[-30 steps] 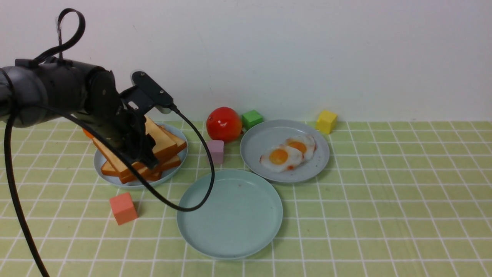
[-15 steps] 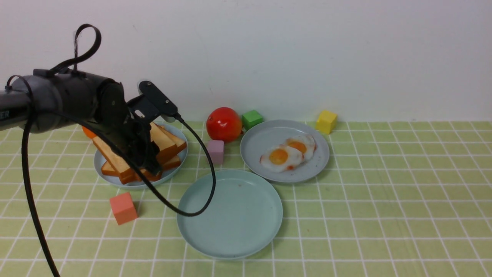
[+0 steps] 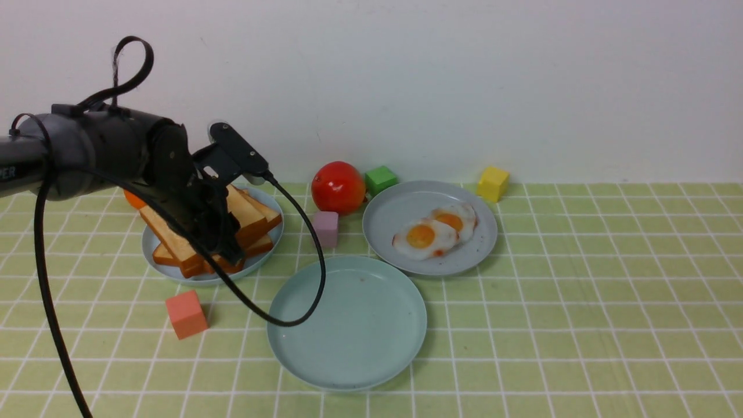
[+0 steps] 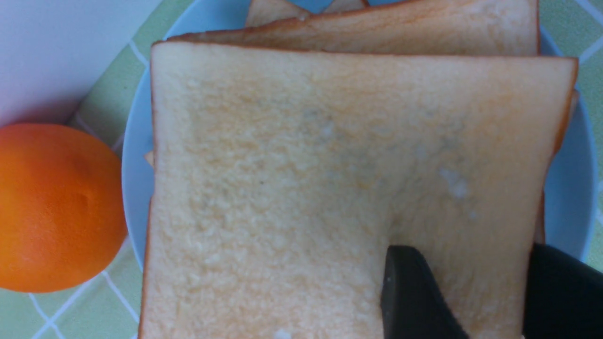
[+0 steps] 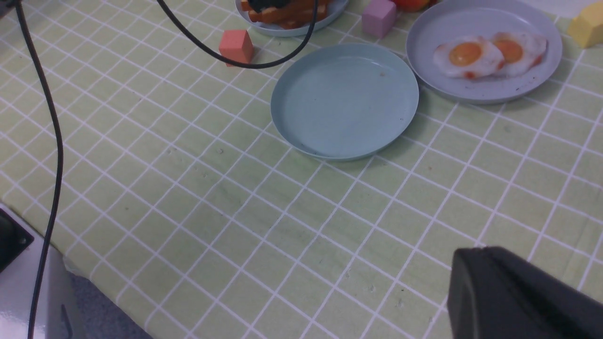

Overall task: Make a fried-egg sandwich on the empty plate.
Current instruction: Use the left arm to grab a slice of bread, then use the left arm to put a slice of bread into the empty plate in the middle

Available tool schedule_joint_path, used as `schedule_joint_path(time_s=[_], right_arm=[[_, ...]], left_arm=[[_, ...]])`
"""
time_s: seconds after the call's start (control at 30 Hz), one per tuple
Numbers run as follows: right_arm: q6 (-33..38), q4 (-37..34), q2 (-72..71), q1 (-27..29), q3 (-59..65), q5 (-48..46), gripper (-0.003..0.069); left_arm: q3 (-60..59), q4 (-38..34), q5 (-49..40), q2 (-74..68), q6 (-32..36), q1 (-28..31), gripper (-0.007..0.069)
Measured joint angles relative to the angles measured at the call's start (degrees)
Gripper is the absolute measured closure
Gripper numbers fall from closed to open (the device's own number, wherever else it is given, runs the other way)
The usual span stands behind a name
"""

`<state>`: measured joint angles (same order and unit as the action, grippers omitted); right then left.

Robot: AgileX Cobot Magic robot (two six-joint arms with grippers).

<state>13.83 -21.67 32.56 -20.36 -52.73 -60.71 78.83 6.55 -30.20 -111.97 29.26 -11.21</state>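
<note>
The pale mint empty plate (image 3: 348, 322) (image 5: 344, 101) lies bare at the front centre. Behind it on the right, two fried eggs (image 3: 432, 232) (image 5: 490, 54) rest on a grey-blue plate (image 3: 406, 203). A pile of toast slices (image 3: 252, 217) leans on another plate (image 3: 203, 277) at the left. My left gripper (image 3: 227, 247) (image 4: 473, 256) is down on that pile, closing on the edge of the top toast slice (image 4: 306, 165): one finger (image 4: 410, 292) presses its face, the other sits past its crust. My right gripper (image 5: 476, 252) hovers shut and empty over the near cloth. No sandwich is in view.
An orange (image 4: 52, 207) (image 3: 132, 201) sits behind the toast plate. A tomato (image 3: 338, 187), green cube (image 3: 381, 179) and yellow cube (image 3: 493, 183) line the back. A pink cube (image 3: 325, 228) and a salmon cube (image 3: 186, 314) flank the plates. My left arm's cable (image 3: 313, 261) droops over the mint plate's rim.
The left arm shifted slightly down a second ago, then held still over the pile. Its jaws are narrowing onto the top slice. The right arm has not moved.
</note>
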Motion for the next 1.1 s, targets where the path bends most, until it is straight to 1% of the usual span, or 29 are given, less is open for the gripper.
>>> schedule_joint_path(time_s=[0.07, 0.13, 0.17, 0.2, 0.37, 0.5, 0.7, 0.77, 0.8, 0.93, 0.97, 1.0, 1.03, 1.07, 1.1], right_arm=[[0.0, 0.0, 0.0, 0.0, 0.0, 0.0, 0.0637], [0.0, 0.0, 0.0, 0.0, 0.0, 0.0, 0.0637], [0.0, 0.0, 0.0, 0.0, 0.0, 0.0, 0.0637], [0.0, 0.0, 0.0, 0.0, 0.0, 0.0, 0.0637], [0.0, 0.0, 0.0, 0.0, 0.0, 0.0, 0.0634], [0.0, 0.0, 0.0, 0.0, 0.0, 0.0, 0.0631], [0.0, 0.0, 0.0, 0.0, 0.0, 0.0, 0.0628], [0.0, 0.0, 0.0, 0.0, 0.0, 0.0, 0.0628], [0.0, 0.0, 0.0, 0.0, 0.0, 0.0, 0.0628], [0.0, 0.0, 0.0, 0.0, 0.0, -0.1, 0.0624], [0.0, 0.0, 0.0, 0.0, 0.0, -0.1, 0.0624], [0.0, 0.0, 0.0, 0.0, 0.0, -0.2, 0.0624], [0.0, 0.0, 0.0, 0.0, 0.0, -0.2, 0.0624], [0.0, 0.0, 0.0, 0.0, 0.0, -0.3, 0.0624], [0.0, 0.0, 0.0, 0.0, 0.0, -0.4, 0.0624]], left_arm=[[0.0, 0.1, -0.2, 0.0, 0.0, 0.0, 0.0432], [0.0, 0.1, -0.5, 0.0, 0.2, 0.0, 0.0491], [0.0, 0.1, -0.5, 0.0, 0.2, 0.0, 0.0496], [0.0, 0.1, -0.6, 0.0, 0.3, 0.0, 0.0522], [0.0, 0.0, -2.6, 1.6, 0.4, 0.0, 0.0527], [-0.4, -0.4, -4.8, 4.4, 0.4, 0.0, 0.0547], [-0.6, -2.8, -6.7, 10.6, -0.2, -0.7, 0.0561], [-1.5, -2.8, -7.3, 13.7, -2.5, -3.3, 0.0561], [-1.8, -2.8, -7.3, 13.9, -2.7, -3.7, 0.0561], [-5.6, -2.6, -7.5, 17.4, -7.0, -15.5, 0.0561], [-6.0, -2.6, -7.5, 17.4, -7.9, -17.3, 0.0561], [-6.9, -2.6, -7.7, 17.1, -9.2, -21.2, 0.0561], [-7.0, -2.6, -7.7, 17.1, -9.4, -21.2, 0.0561], [-7.4, -2.0, -8.0, 16.0, -10.9, -25.6, 0.0561], [-7.5, -1.3, -8.0, 15.2, -11.7, -27.6, 0.0561]])
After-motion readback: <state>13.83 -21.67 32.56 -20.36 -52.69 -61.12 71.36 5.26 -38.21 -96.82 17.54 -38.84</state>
